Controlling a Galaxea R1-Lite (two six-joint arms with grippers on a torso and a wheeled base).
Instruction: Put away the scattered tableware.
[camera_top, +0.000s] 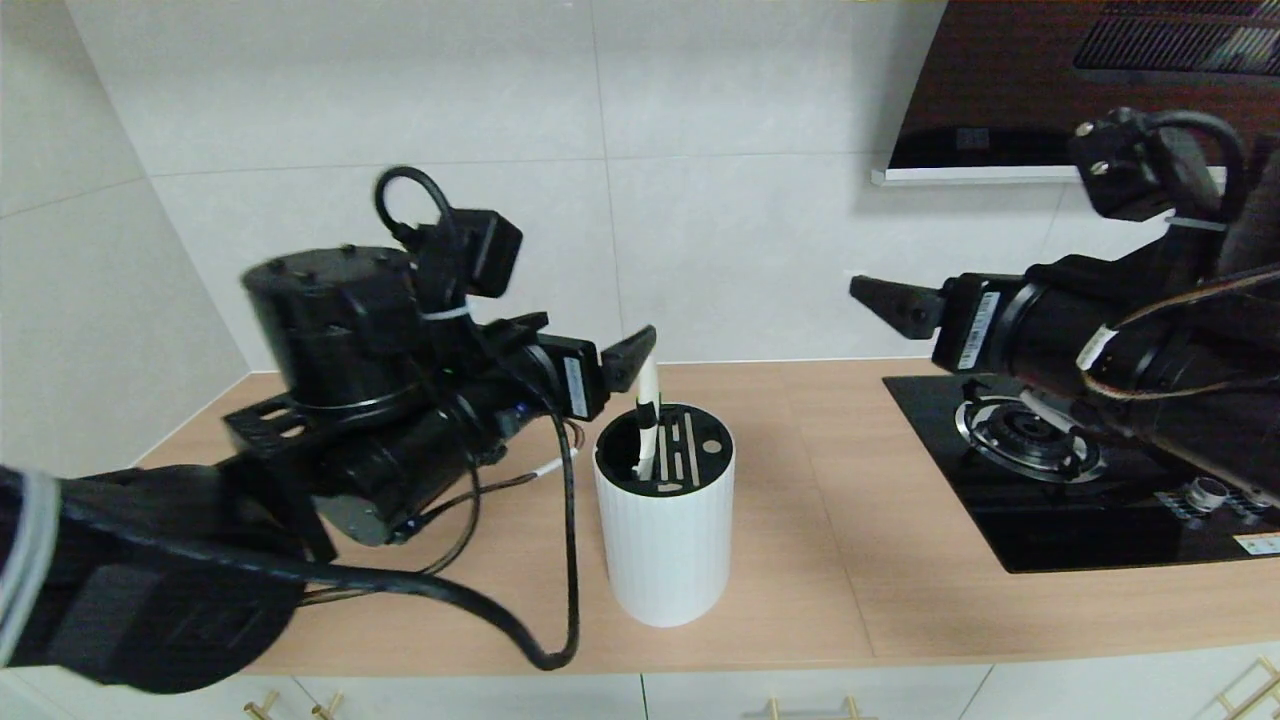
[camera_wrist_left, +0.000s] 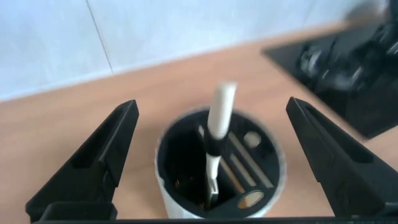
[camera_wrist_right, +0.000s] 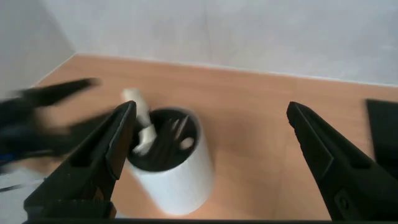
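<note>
A white cylindrical utensil holder with a black slotted top stands on the wooden counter. A white-handled utensil stands upright in one of its slots. My left gripper is open just above the holder, its fingers spread wide on either side of the utensil handle without touching it. My right gripper hangs open higher up to the right, above the counter; its wrist view looks down on the holder between its fingers.
A black gas stove with a burner occupies the counter's right side. A dark range hood hangs above it. Tiled wall lies behind. Bare counter stretches between holder and stove.
</note>
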